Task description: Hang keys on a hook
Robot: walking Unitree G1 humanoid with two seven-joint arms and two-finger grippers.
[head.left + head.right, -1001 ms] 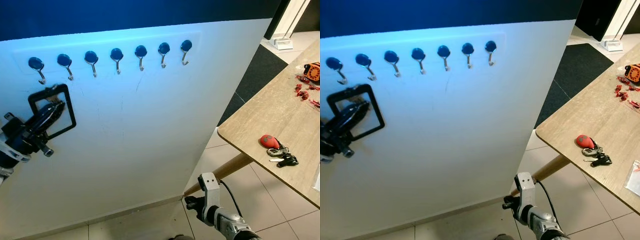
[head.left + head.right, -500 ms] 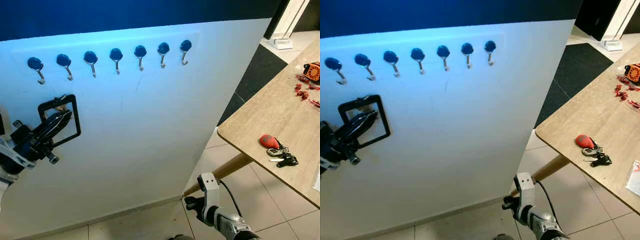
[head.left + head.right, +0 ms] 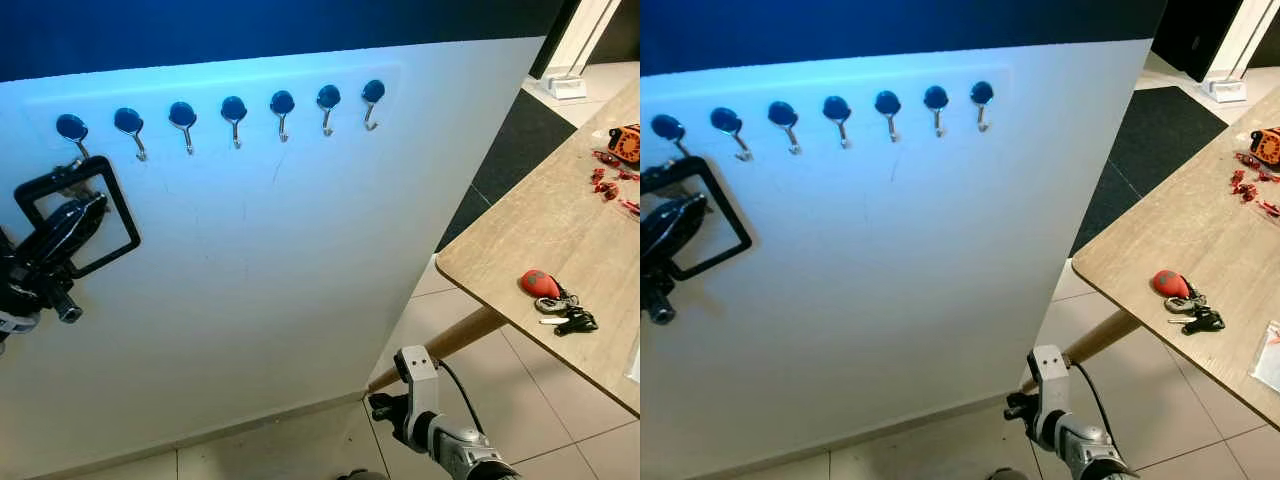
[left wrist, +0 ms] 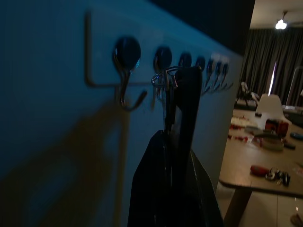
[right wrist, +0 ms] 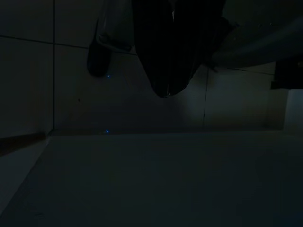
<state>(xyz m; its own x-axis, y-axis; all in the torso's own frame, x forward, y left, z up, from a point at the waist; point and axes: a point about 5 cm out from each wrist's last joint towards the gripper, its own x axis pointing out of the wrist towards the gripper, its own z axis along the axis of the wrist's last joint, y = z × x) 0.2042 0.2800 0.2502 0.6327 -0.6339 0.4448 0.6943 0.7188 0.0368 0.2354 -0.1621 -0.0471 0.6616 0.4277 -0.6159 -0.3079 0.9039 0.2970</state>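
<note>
Several blue-capped metal hooks run in a row across the white wall; the leftmost hook is nearest my left gripper. That gripper is shut on a black rectangular key holder, held up against the wall just below this hook. In the left wrist view the holder stands upright between my fingers. Its metal key ring sits at the top, just beside the leftmost hook and not over it. My right arm hangs idle low near the floor, its dark fingers together.
A wooden table stands to the right with another bunch of keys on a red fob near its edge. Red and orange small items lie farther back. Tiled floor and a dark mat lie between wall and table.
My left gripper, still holding the black key holder, has moved left and up along the wall, from below the second hook to just under the leftmost one. The right arm has not moved.
</note>
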